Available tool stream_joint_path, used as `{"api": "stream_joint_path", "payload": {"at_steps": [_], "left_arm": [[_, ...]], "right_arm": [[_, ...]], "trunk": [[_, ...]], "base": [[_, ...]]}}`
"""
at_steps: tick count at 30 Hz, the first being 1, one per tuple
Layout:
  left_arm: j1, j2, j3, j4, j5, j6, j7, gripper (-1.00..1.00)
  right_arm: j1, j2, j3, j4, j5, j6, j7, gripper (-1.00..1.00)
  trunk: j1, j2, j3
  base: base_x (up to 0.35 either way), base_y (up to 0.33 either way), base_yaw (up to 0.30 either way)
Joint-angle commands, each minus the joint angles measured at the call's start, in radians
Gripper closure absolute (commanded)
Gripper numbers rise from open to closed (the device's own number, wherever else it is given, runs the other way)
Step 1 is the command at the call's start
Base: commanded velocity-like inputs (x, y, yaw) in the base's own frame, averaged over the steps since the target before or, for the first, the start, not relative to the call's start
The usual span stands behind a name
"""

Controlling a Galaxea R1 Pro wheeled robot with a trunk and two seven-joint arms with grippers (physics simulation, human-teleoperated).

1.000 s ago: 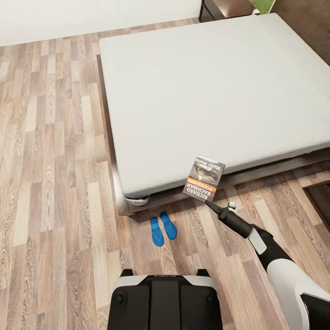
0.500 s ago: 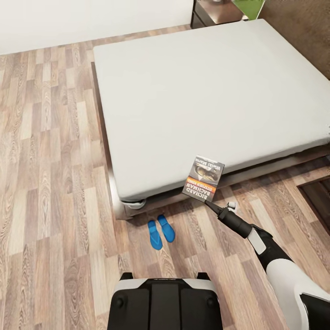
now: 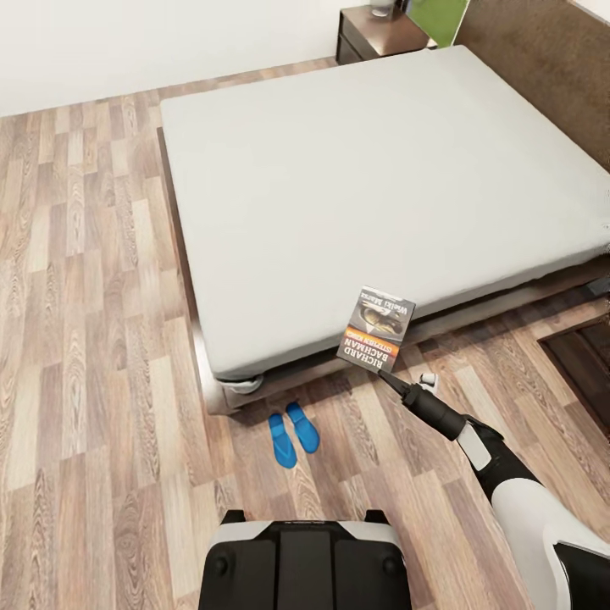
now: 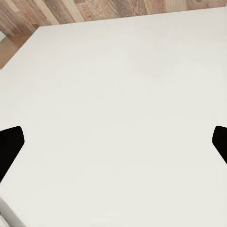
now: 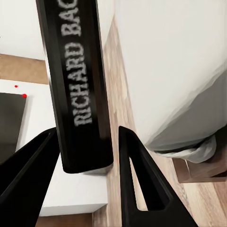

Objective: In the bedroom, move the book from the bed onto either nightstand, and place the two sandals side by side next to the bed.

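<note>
Book is held clear of the bed by the right gripper, which clamps its lower edge; the cover faces the head camera, upside down, with the orange band and white lettering legible. In the right wrist view the two dark fingers sit on either side of the book's black spine — the claw is closed on the book. In the head view the book overlaps the bed's near edge, toward the corner. Right arm reaches in from the lower right, white forearm and black wrist section. Sandals lie on the wood floor just beside the near corner of the bed — two blue flip-flops side by side, close together, both angled the same way. Bed is a pale mattress on a dark frame, with a brown headboard at the upper right. Nightstand stands at the far corner of the bed beside the headboard, with small items on top too cut off to identify. Left gripper looks down onto the plain mattress surface; its two dark fingertips appear at opposite edges of that view, spread wide apart with nothing between them. Robot base is at the lower edge of the head view.
</note>
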Motion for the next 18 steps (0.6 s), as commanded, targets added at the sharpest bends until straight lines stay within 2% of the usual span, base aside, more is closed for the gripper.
{"api": "stream_joint_path", "payload": {"at_steps": [1, 9, 18], "left_arm": [[0.000, 0.000, -0.008, 0.000, 0.003, -0.003, 0.005, -1.00], [0.000, 0.001, -0.008, 0.002, 0.003, -0.003, 0.004, -1.00], [0.000, 0.001, -0.008, 0.000, 0.003, -0.003, 0.004, -1.00]], "right_arm": [[0.000, 0.000, -0.001, 0.001, -0.003, 0.010, 0.002, 1.00], [0.000, 0.002, -0.001, 0.002, -0.003, 0.009, 0.000, 1.00], [0.000, 0.003, 0.000, 0.002, -0.003, 0.009, -0.053, 1.00]], "trunk": [[0.001, -0.001, 0.001], [0.001, -0.001, 0.013], [0.001, -0.001, 0.025]], "base": [[0.000, 0.000, -0.103], [0.000, 0.000, -0.103], [0.000, 0.000, -0.083]]}}
